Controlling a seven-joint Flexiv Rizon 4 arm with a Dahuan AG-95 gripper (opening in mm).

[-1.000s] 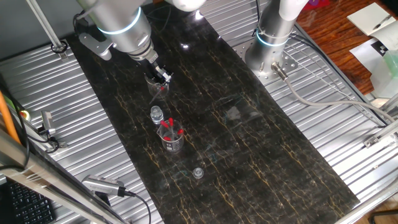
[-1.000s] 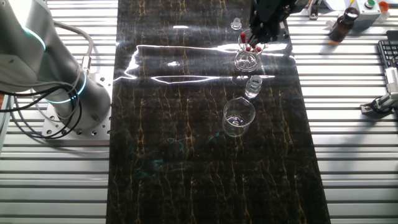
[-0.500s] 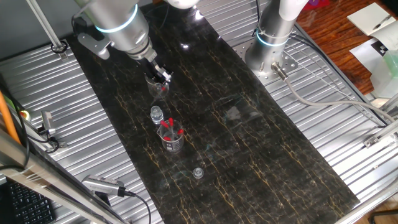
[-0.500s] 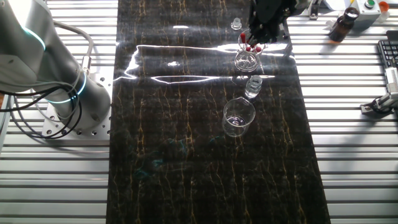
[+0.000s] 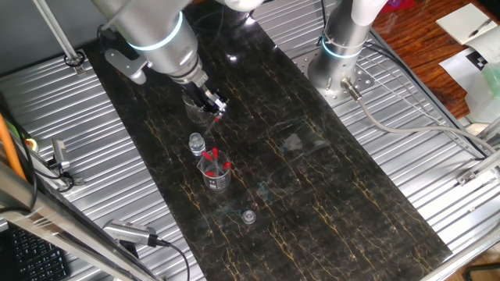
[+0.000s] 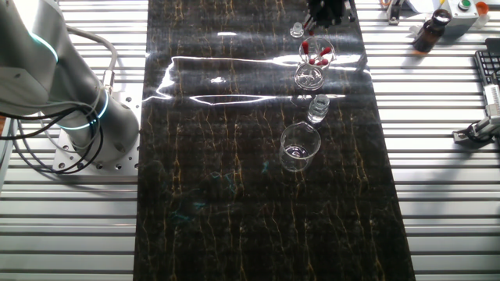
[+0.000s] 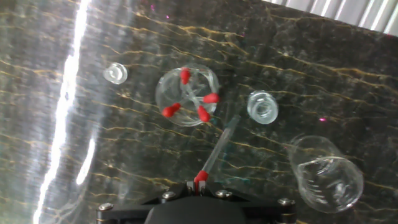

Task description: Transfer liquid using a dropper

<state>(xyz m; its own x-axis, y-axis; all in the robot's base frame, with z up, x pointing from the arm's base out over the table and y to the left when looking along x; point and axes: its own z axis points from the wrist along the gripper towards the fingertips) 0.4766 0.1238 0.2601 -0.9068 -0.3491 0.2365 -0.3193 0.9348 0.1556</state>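
The dropper [image 7: 216,151], its red bulb clamped between the jaws, was best kept vertical above the beaker [image 7: 325,173].

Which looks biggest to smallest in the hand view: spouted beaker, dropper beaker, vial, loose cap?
1. Spouted beaker, though it sits nearest the camera, which may flatter it.
2. Beaker holding the red-bulbed droppers, close behind it.
3. Clear vial.
4. Small loose cap, only slightly smaller than the vial.

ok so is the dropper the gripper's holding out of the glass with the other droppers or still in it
Out. In the hand view the gripper pinches the held dropper by its red bulb, its tube beside the glass, where four other droppers stand.
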